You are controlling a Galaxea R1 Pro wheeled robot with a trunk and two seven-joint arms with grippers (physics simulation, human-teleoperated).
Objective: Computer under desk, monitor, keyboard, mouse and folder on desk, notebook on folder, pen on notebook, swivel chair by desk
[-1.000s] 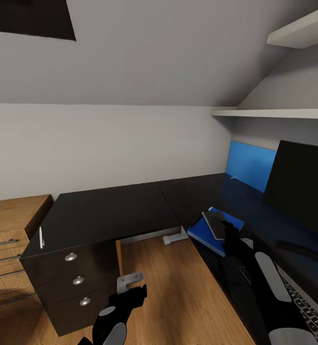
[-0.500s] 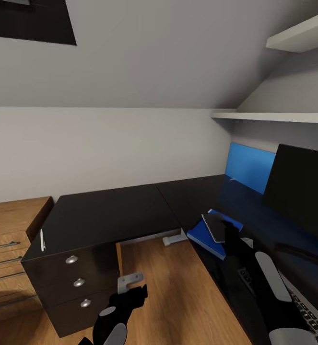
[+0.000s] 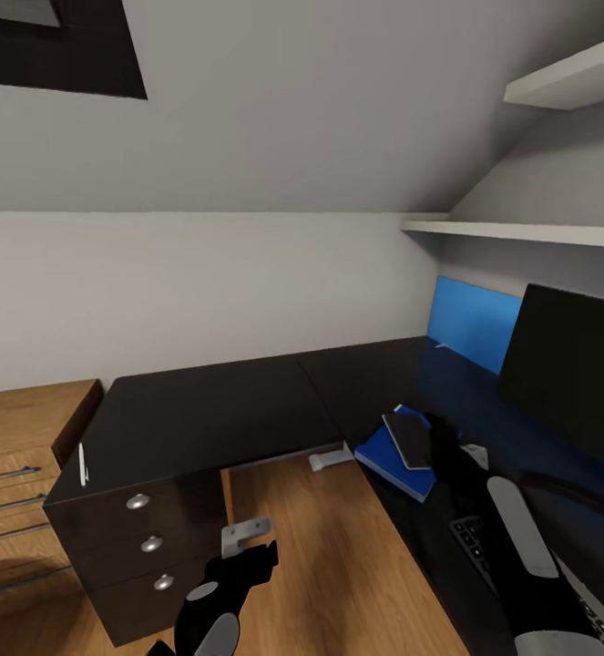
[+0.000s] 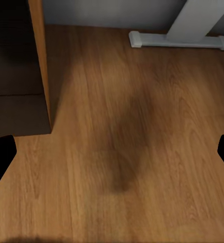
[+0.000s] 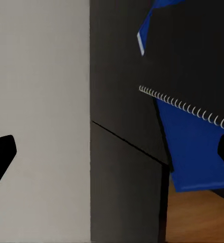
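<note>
The glossy black desk (image 3: 210, 410) runs in an L along the wall. On its right wing lies the blue folder (image 3: 385, 458) with the dark spiral-bound notebook (image 3: 408, 437) flat on top. My right gripper (image 3: 445, 444) hovers open just beside them; its wrist view shows the notebook (image 5: 193, 55), the folder (image 5: 198, 152) and wide-apart fingertips (image 5: 1, 152). The pen (image 3: 81, 463) lies on the desk's left end above the drawers. The monitor (image 3: 566, 374) stands at the right, and the keyboard (image 3: 473, 539) peeks out beside my right arm. My left gripper (image 3: 254, 553) hangs open over the floor.
A black three-drawer unit (image 3: 151, 544) sits under the desk's left end, with a low wooden cabinet (image 3: 19, 446) beside it. The white desk foot (image 4: 178, 40) stands on the wood floor (image 4: 122, 152). Two wall shelves (image 3: 520, 232) hang above the monitor, and a blue panel (image 3: 475, 323) backs the desk.
The whole picture has slid slightly downward, so the camera has moved. Both arms keep nearly the same pose and both grippers stay open.
</note>
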